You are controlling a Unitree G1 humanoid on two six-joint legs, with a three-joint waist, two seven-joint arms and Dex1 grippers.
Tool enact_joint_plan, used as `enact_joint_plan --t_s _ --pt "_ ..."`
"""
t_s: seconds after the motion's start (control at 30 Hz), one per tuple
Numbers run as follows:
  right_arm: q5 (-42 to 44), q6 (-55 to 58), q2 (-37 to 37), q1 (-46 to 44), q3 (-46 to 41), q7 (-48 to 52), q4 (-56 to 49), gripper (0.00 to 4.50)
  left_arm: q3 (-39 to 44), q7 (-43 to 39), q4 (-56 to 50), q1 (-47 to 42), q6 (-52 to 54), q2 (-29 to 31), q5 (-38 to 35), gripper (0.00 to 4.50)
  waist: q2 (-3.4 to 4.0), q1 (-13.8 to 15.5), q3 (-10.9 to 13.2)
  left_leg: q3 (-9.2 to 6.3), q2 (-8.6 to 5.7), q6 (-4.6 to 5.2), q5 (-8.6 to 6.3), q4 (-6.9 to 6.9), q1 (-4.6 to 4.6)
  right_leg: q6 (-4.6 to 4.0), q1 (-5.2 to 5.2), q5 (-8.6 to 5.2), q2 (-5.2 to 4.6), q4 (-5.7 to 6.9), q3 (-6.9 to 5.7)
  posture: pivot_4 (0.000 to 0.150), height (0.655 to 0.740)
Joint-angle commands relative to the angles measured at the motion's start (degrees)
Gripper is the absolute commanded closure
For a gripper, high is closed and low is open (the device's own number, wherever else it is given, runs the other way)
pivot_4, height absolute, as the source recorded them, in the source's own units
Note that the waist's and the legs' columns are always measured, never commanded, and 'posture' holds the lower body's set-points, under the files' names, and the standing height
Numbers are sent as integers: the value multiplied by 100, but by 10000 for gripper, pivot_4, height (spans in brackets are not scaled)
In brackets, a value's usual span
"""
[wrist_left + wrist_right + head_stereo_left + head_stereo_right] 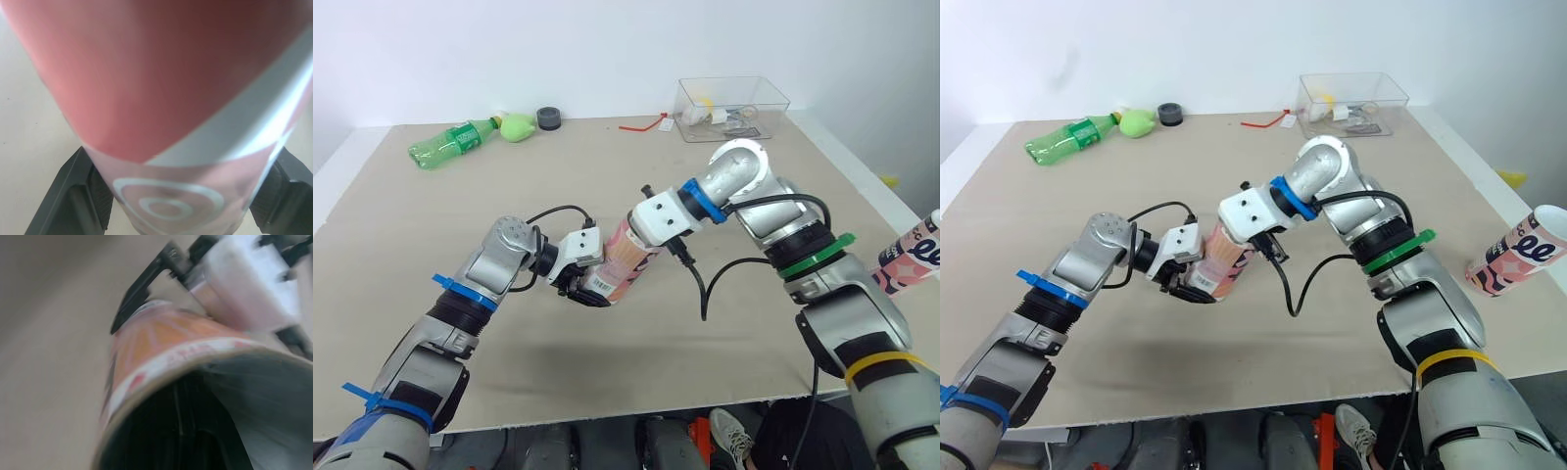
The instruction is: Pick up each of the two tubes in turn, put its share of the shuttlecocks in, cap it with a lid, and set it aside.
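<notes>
Lab bench: bare board table (pixel 558 186), white wall (pixel 607 49)

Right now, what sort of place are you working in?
Probably an indoor test bench: a plain board table against a bare white wall, with props like a green bottle and clear plastic box.

The tan table (pixel 1136 343) carried a green bottle (pixel 450 143) lying at the far left, with a lime-green lump (pixel 517 126) and a dark cap (pixel 548 118) just right of it. A red tag (pixel 646 123) and a clear box (pixel 773 117) sat farther right. A pink tube (pixel 1518 250) stood at the right edge.
</notes>
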Motion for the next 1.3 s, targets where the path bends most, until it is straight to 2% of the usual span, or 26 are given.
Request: enact_joint_plan --t_s 0.03,0.23,0.33,0.43,0.53,0.77,0.9,1.0,1.2,1.3 --pt "-67 -191 233 -126 270 251 195 44646 8 0 -191 -133 -23 -59 -101 14367 0 -1 0 0 0 -1 0 0 1 0 0 0 0 1 0 1500 7400" --pt "-15 -360 363 -207 339 253 409 44646 36 37 -223 -103 5 -53 -101 14367 0 -3 0 0 2 -7 4 4 15 -8 1 -5 3 28 1 1500 7400" --pt "344 -171 193 -329 294 253 297 44646 39 53 -226 -48 -16 -29 -96 14367 0 -3 0 -2 1 -10 6 5 22 -15 1 -12 3 47 2 1500 7400" --pt "1025 384 -37 -481 -9 253 124 44646 48 96 -212 17 -41 -31 -96 14367 0 -3 0 -6 2 -13 8 5 22 -22 -1 -16 3 53 -1 1500 7400" --pt "1828 1212 -561 -606 -468 253 -198 44646 28 103 -187 123 -91 -7 -85 14367 -1 -1 2 -6 0 -13 8 4 17 -22 -5 -16 -2 53 -2 1500 7400" --pt "2622 2581 -1430 -356 -1401 247 -803 44646 31 213 -69 207 -247 -51 -112 14367 -2 8 1 -7 -5 -16 2 4 10 -22 -6 -20 -10 47 -2 1500 7400" --pt "2672 3032 -1649 165 -1651 62 -1368 44646 105 413 10 282 -483 -195 -145 14367 -1 10 1 -13 -3 -16 2 5 12 -23 -5 -20 -7 49 -5 1500 7400" --pt "2791 3538 -1776 663 -2102 -485 -1610 44646 315 935 226 340 -904 -455 -140 14367 -2 49 2 -19 -7 -16 3 9 10 -18 -1 -20 -14 49 -10 1500 7400" --pt "1858 3468 -2154 1915 -2681 -2164 -1257 44646 756 1843 -71 970 -1275 -1038 -424 14367 -7 60 3 -15 -33 -16 3 13 0 6 -2 -18 -40 44 -6 1500 7400" --pt "1653 3710 -2343 2456 -2862 -2611 -1331 44646 768 2205 -440 1369 -1407 -1251 -440 14367 -6 56 3 -13 -47 -10 -1 7 -2 17 -5 -25 -54 44 0 1500 7400"
